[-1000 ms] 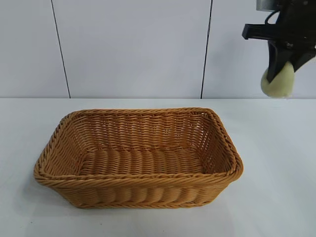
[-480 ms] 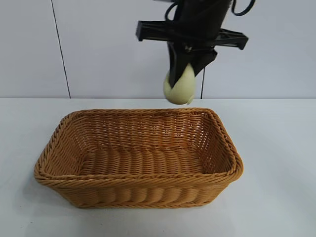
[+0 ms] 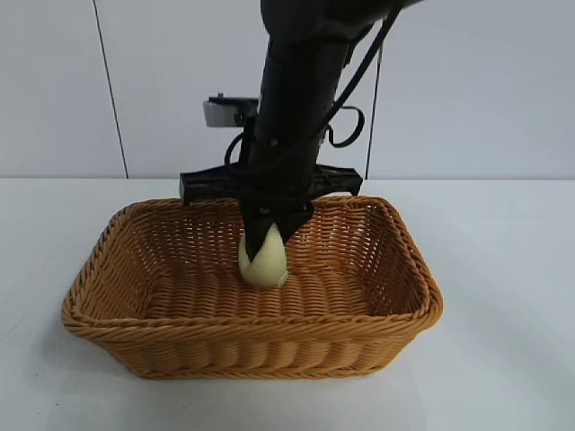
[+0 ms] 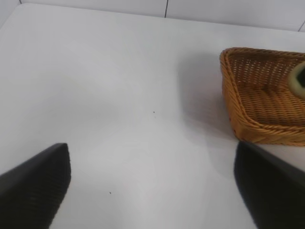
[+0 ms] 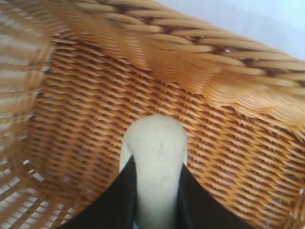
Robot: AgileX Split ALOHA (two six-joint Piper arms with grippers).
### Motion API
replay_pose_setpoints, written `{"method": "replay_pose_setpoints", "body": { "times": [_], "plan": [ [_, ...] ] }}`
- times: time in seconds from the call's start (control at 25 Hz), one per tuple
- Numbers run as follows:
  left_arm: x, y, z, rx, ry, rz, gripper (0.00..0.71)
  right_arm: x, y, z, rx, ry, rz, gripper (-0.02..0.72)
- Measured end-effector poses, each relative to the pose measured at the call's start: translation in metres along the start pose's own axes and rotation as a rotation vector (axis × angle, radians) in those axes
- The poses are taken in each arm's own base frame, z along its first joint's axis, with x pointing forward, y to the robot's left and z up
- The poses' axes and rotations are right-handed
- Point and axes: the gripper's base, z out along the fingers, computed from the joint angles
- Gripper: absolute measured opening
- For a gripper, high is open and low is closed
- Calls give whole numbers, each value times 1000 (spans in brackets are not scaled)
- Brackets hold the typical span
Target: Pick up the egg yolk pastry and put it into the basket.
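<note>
Right gripper (image 3: 269,235) clamping egg yolk pastry (image 3: 263,263), inside basket (image 3: 395,305)

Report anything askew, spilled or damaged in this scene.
Nothing stands out. The basket sits upright and intact on the table. The right gripper holds the pastry whole, low inside the basket. The left gripper is off to the side, open.

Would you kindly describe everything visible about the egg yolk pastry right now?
The egg yolk pastry is a small, pale yellow-cream, smooth matte lump, rounded at its lower end. The right gripper pinches its upper part between black fingers, holding it inside the basket, low over the woven floor; whether it touches the floor cannot be told.
</note>
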Motion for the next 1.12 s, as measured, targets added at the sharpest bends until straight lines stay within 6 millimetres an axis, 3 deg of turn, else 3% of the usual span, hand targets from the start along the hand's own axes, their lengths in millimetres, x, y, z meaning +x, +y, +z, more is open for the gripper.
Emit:
{"method": "replay_pose_setpoints", "body": {
  "times": [0.12, 0.28, 0.32, 0.44, 0.64, 0.8, 1.12],
  "plan": [
    [0, 0, 0, 0, 0, 0, 668, 0, 0, 2, 1, 5, 3, 227],
    [0, 0, 0, 0, 0, 0, 668, -3, 1, -4, -4, -2, -11, 559],
    [0, 0, 0, 0, 0, 0, 668, -4, 2, -8, -4, 2, -18, 614],
    [0, 0, 0, 0, 0, 0, 668, -14, 5, -31, 0, -7, -35, 676],
    [0, 0, 0, 0, 0, 0, 668, -31, 0, -77, 4, -32, -23, 689],
    [0, 0, 0, 0, 0, 0, 668, -44, -40, -95, 61, -84, 38, 693],
    [0, 0, 0, 0, 0, 0, 668, -45, -181, -110, 176, -103, 285, 695]
  ]
}}
